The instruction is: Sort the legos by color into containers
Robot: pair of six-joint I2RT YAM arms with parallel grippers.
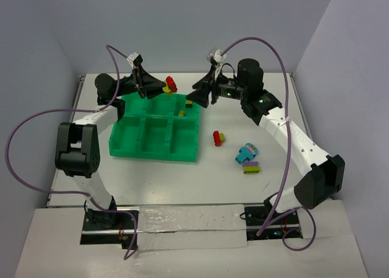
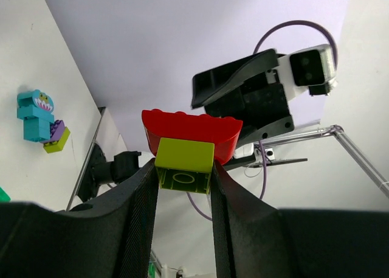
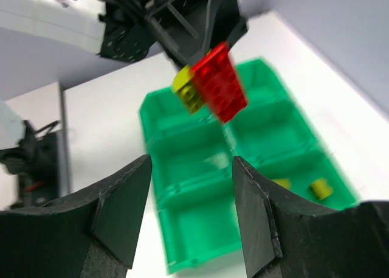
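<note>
My left gripper [image 1: 159, 88] is shut on a yellow-green lego [image 2: 184, 165] with a red lego [image 2: 191, 132] stuck on it, held above the back edge of the green tray [image 1: 124, 145]. In the right wrist view the pair, red [image 3: 220, 83] and yellow-green [image 3: 188, 90], hangs above the tray [image 3: 200, 261]. My right gripper [image 1: 197, 98] is open and empty, just right of the held legos, over the tray's back right corner. Two yellow-green legos [image 1: 182, 112] lie in the back right compartment.
On the table right of the tray lie a red and yellow-green lego [image 1: 217, 138], a cyan lego figure [image 1: 247, 153] and a purple and yellow-green lego [image 1: 251, 167]. The cyan figure also shows in the left wrist view [image 2: 33, 114]. Walls stand close behind and to both sides.
</note>
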